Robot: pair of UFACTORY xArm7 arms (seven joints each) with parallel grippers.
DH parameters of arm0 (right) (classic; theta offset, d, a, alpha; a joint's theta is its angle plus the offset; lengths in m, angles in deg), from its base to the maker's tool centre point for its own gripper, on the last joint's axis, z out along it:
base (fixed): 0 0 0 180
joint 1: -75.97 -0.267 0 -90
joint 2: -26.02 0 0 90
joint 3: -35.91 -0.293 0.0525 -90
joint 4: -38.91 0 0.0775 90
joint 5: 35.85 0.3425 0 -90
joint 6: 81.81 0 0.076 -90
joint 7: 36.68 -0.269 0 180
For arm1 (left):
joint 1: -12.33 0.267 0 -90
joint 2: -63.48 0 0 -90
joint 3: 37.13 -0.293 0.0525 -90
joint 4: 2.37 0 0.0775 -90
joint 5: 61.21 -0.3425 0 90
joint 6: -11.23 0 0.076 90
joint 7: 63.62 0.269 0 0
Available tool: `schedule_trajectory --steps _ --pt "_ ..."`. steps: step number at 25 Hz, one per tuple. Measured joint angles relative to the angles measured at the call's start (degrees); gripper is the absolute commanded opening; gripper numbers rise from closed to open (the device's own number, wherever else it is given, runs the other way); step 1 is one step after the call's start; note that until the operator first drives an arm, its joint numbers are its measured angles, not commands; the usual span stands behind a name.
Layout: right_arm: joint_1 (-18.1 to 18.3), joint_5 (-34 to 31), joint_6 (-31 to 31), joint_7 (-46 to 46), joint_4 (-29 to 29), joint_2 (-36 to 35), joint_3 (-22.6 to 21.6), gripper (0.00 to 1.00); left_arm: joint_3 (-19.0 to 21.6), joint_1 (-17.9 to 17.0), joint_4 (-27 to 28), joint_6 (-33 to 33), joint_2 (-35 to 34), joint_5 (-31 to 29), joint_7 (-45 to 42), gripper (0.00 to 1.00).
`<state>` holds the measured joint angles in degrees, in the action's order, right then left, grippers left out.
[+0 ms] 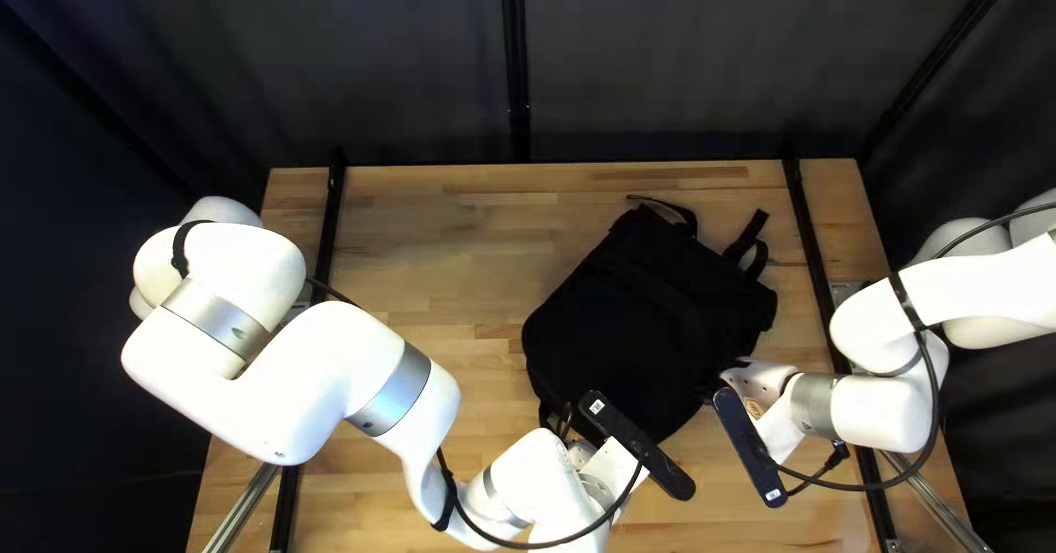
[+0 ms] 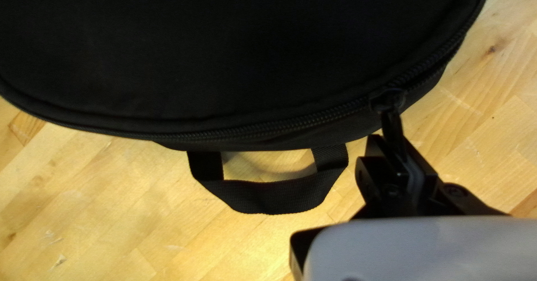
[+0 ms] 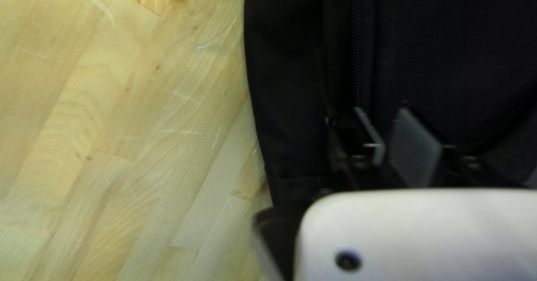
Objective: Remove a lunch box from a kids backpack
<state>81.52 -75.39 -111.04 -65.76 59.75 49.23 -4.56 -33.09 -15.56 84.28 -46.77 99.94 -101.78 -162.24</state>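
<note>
Counter (image 1: 440, 223) bears the soft, likely light backpack (image 1: 627, 322), its lunch box unseen, presumably inside; the right hand (image 3: 381, 116) stands spread at its side, the webbing loop (image 2: 268, 197) seems the sturdiest hold, and the left hand (image 2: 395, 142) pinches the zipper pull (image 2: 392, 123).

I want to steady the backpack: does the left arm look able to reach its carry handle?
Probably yes: the carry handle lies uncovered near the left tool, which would first have to release the zipper pull.

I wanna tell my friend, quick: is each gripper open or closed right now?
Left gripper: closed on the zipper pull.
Right gripper: open, at the backpack.
</note>
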Motion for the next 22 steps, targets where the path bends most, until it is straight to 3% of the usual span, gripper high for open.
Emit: schedule_trajectory --steps 5,6,7,8,15,22 --pt "4.33 -5.18 3.99 -1.8 -0.62 -2.05 -0.17 1.0 0.0 -0.07 -0.12 0.01 -0.01 -0.07 -0.1 0.0" --pt "5.07 -6.08 4.73 -2.12 -0.71 -2.43 -0.19 0.91 0.0 -0.1 -0.18 0.03 -0.04 -0.1 -0.16 0.0" --pt "5.86 -6.97 5.58 -2.35 -0.86 -2.81 -0.11 0.5 -0.01 -0.12 -0.23 0.06 -0.05 -0.13 -0.22 0.0" --pt "6.38 -7.62 6.32 -2.44 -1.0 -3.0 0.02 0.0 -0.02 -0.13 -0.27 0.1 -0.07 -0.16 -0.27 0.0" --pt "10.34 -13.23 11.06 -3.42 -1.65 -4.03 0.41 0.0 -0.03 -0.18 -0.43 0.34 -0.11 -0.24 -0.48 0.0" --pt "8.93 -11.74 10.41 -2.84 -1.4 -4.27 0.29 0.0 -0.02 -0.07 -1.44 0.53 -0.73 -0.25 -0.54 0.0"
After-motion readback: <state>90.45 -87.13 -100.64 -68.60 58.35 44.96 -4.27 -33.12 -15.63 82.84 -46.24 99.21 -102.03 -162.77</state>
